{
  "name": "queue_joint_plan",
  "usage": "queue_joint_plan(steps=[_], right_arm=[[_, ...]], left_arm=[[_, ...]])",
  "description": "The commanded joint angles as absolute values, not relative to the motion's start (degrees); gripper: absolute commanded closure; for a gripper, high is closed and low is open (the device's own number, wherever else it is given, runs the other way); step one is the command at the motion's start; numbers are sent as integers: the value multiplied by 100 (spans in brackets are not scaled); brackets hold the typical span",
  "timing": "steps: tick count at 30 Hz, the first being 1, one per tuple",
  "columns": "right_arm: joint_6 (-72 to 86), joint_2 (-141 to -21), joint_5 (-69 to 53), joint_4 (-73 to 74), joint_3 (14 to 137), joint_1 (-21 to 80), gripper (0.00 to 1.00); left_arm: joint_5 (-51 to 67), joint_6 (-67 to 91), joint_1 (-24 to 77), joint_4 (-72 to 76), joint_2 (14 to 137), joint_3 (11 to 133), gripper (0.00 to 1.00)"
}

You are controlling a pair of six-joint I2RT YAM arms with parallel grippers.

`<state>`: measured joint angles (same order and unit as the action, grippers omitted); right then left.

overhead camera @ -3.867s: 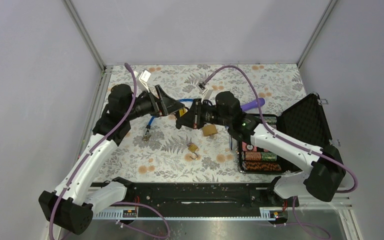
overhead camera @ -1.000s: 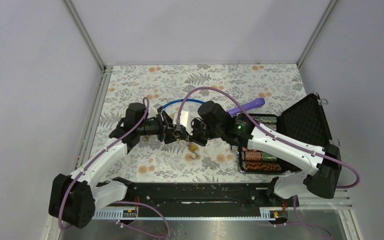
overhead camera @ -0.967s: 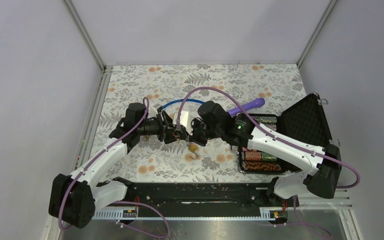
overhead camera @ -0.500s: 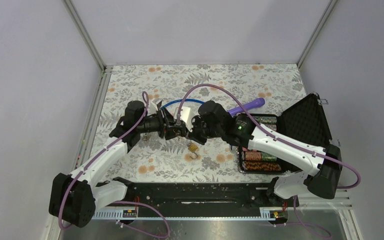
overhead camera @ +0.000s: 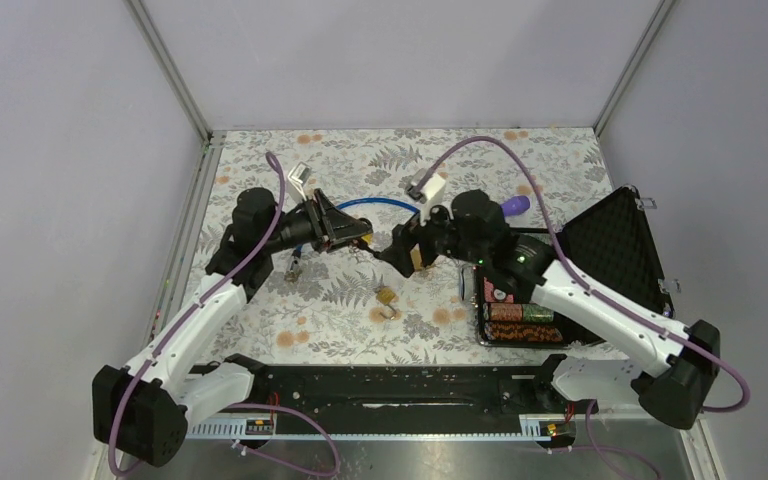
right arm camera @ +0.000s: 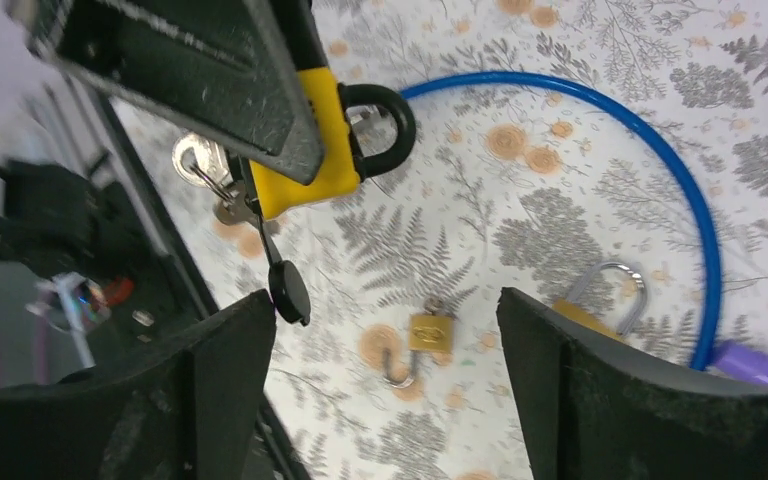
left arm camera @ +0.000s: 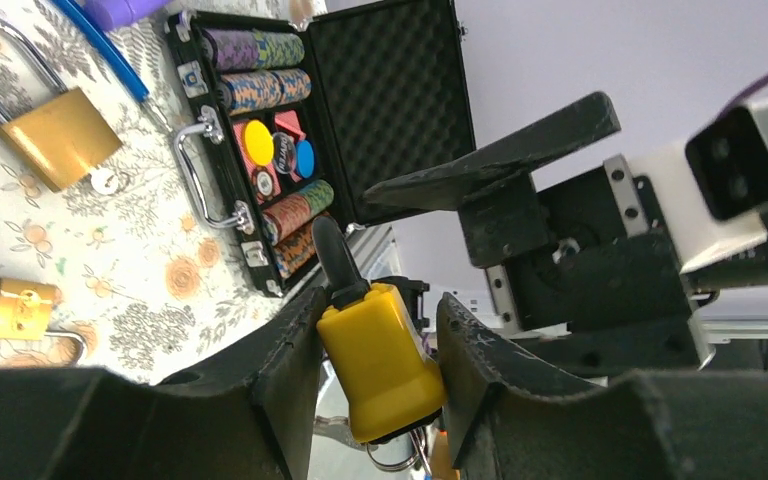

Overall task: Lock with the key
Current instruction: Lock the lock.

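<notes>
From above, the left gripper (overhead camera: 358, 234) hangs over the table (overhead camera: 560, 160) left of middle. The right gripper (overhead camera: 408, 243) faces it from just to the right, with a gap between them. Only a sliver of yellow shows there.

The left wrist view settles it: the left jaws are clamped on the body of the yellow padlock (left arm camera: 380, 362). Its black shackle (left arm camera: 334, 262) points away and a key ring (left arm camera: 392, 458) hangs under it. The right wrist view adds the silver keys (right arm camera: 197, 160) bunched by the lock body, and a black round tab (right arm camera: 288, 290) dangling from it on a thin stem. It also shows the right jaws standing wide apart with nothing between them — only table below.

A second ago the two grippers were nose to nose, nearer the arms' bases and just above the small brass padlock (overhead camera: 386, 297). Now the right one has drawn back rightward, and the left has swung toward the far side with the lock in its grip.

The small brass padlock lies alone on the table, on the near side of both grippers. The larger brass padlock (left arm camera: 60, 135) lies just under the right gripper. Beside it the blue cable (overhead camera: 375, 203) arcs behind both grippers toward a purple handle (overhead camera: 513, 206). The open chip case (overhead camera: 610, 240) sits at the table's right edge, close under the right forearm. The far edge of the table and the left rail are well apart from both grippers.
</notes>
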<state>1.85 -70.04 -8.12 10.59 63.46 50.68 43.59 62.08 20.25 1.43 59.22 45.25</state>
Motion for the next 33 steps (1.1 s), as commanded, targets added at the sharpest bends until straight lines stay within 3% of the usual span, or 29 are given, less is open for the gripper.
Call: queue_joint_plan(steps=[1,9,16,22,29,33], right_arm=[[2231,-6380,-1659,-237,5960,4608,11],[4757,-6507,-2625,-1055,5764,4383,15],[4714,-6688,-3212,-1802,5434,4383,17],[4654,-6924,-3566,-2247,5488,4384,25],[4802,-7151,-3555,-2421,5728,4381,51],[4629,-7199,-3583,-2201,5939,4381,73]], left_arm=[[4186,5628,2039,708,5635,4893,100],[4145,5603,2039,1205,5370,4907,100],[4222,6142,2037,1643,5335,4885,100],[4271,6352,2039,1935,5213,4825,100],[4429,6477,2039,2002,5194,4853,100],[4464,6486,2039,1967,5219,4868,100]])
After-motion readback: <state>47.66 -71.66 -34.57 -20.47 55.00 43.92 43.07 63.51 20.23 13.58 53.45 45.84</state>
